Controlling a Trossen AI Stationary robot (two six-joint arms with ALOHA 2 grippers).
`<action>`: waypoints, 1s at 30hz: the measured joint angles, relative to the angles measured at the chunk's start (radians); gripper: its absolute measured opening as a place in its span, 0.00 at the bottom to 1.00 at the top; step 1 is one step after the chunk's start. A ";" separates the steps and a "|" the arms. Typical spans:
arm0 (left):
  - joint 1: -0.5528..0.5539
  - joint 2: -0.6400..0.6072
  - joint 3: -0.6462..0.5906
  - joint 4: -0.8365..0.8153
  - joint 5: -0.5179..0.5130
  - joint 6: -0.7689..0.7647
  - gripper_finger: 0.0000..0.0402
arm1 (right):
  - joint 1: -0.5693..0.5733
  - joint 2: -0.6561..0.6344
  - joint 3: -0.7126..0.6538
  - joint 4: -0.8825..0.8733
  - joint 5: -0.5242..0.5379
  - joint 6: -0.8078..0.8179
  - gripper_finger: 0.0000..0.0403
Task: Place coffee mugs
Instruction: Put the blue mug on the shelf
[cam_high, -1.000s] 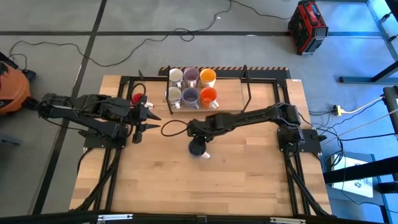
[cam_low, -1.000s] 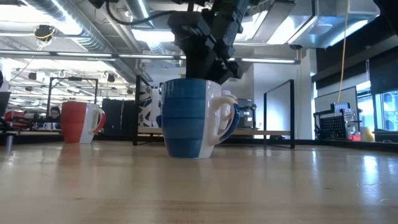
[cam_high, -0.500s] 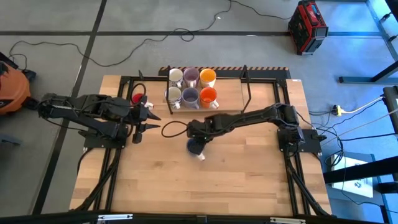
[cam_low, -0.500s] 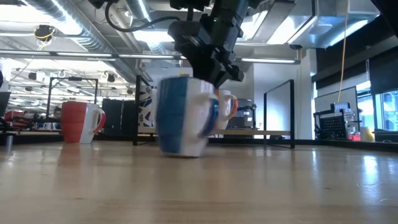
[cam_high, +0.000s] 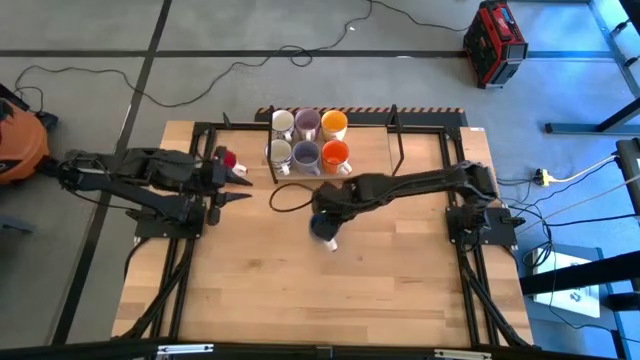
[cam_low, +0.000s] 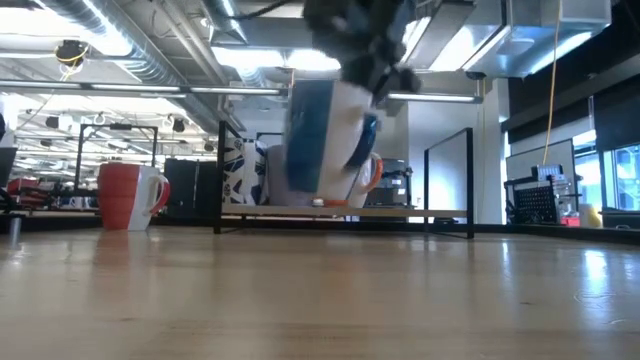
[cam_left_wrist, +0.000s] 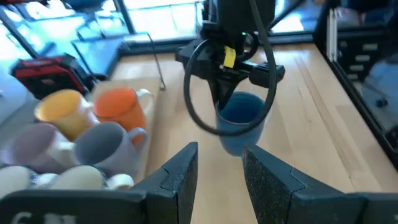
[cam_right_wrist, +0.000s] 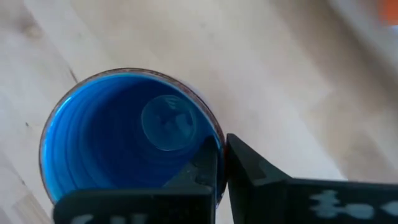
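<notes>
The blue mug (cam_low: 325, 150) hangs tilted above the table, with my right gripper (cam_high: 327, 215) shut on its wall; the right wrist view looks down into its hollow (cam_right_wrist: 124, 134). A red mug (cam_high: 226, 158) stands on its base at the far left, beside my left gripper (cam_high: 238, 183), which is open with nothing between its fingers (cam_left_wrist: 183, 177). Two white, two lavender, a yellow and an orange mug (cam_high: 306, 140) stand in two rows at the far edge. My right gripper pinches the blue mug's wall at the rim (cam_right_wrist: 219, 144), one finger inside the hollow (cam_right_wrist: 205, 168) and one outside (cam_right_wrist: 249, 171). The fingers come from above, slanting down. The mug is lifted clear of the table and tilted (cam_low: 325, 150).
A black metal frame (cam_high: 400, 140) borders the far part of the table around the rows of mugs. A black cable loop (cam_high: 285, 195) hangs beside my right wrist. Bare wood (cam_high: 320, 300) stretches across the near half of the table.
My right gripper has taken hold of the blue mug's wall. The mug tipped on the table, then rose clear of it, still tilted. It has also shifted slightly toward the far edge.
</notes>
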 joint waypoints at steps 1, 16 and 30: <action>0.000 -0.006 0.006 0.004 -0.011 0.001 0.30 | -0.003 -0.022 0.000 -0.020 0.015 0.001 0.01; 0.000 -0.034 0.010 0.005 -0.054 0.025 0.30 | -0.173 -0.340 0.001 -0.264 0.163 0.003 0.00; 0.000 -0.034 0.010 0.012 -0.282 -0.061 0.30 | -0.444 -0.425 0.001 -0.203 0.329 -0.320 0.00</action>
